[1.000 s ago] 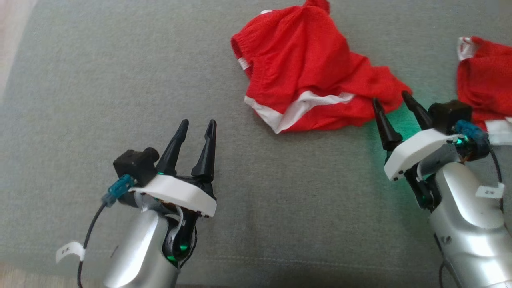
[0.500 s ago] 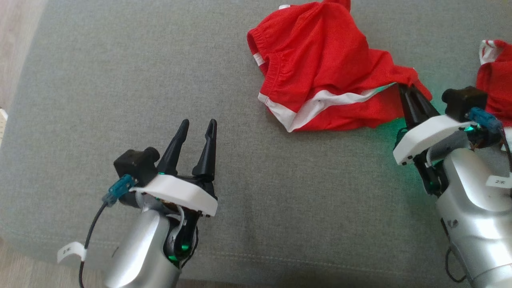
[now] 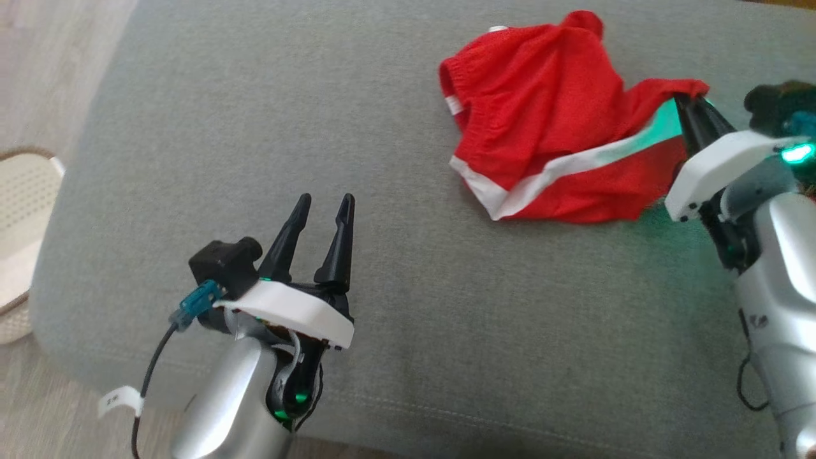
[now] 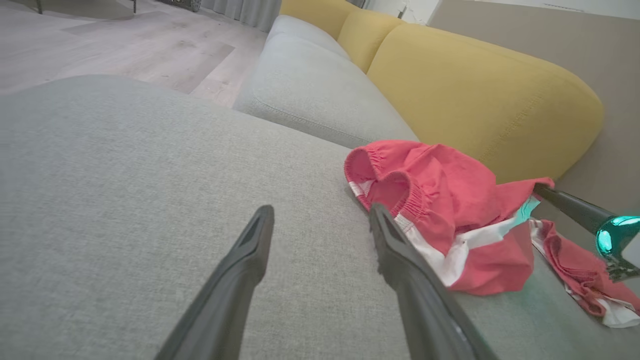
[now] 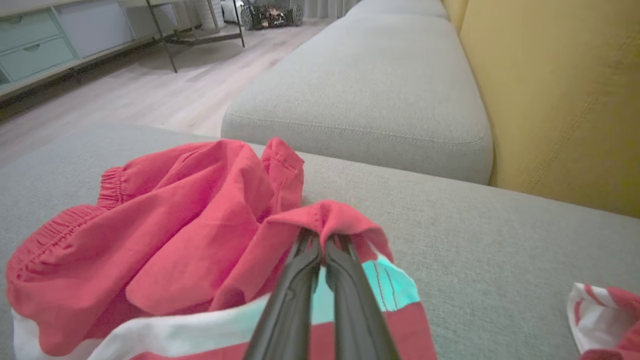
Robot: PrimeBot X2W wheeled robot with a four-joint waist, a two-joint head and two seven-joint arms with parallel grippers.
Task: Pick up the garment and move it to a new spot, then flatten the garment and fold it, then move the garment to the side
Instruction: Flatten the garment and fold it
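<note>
The garment point(image 3: 542, 121) is a pair of red shorts with a white stripe, crumpled on the grey sofa cushion point(image 3: 255, 127). It shows too as the garment point(image 4: 440, 200) and the garment point(image 5: 175, 225) in the wrist views. My right gripper point(image 3: 692, 105) is shut on a fold at the garment's right edge and lifts that edge off the cushion. The right wrist view has the right gripper point(image 5: 320, 240) with both fingers pinched together under a red fold. My left gripper point(image 3: 322, 207) stands open over bare cushion at the lower left, well apart from the garment, as the left gripper point(image 4: 320, 220) confirms.
A second red and white cloth point(image 4: 585, 270) lies to the right of the garment, also at cloth point(image 5: 605, 310). A pale perforated basket point(image 3: 19, 210) stands on the floor at the left. Yellow backrests point(image 4: 475, 95) rise behind the seat, and another grey cushion point(image 5: 365, 85) adjoins.
My right gripper went from open beside the garment to shut on its right edge, then raised that edge. The camera has turned, shifting the whole picture. The left gripper stays open.
</note>
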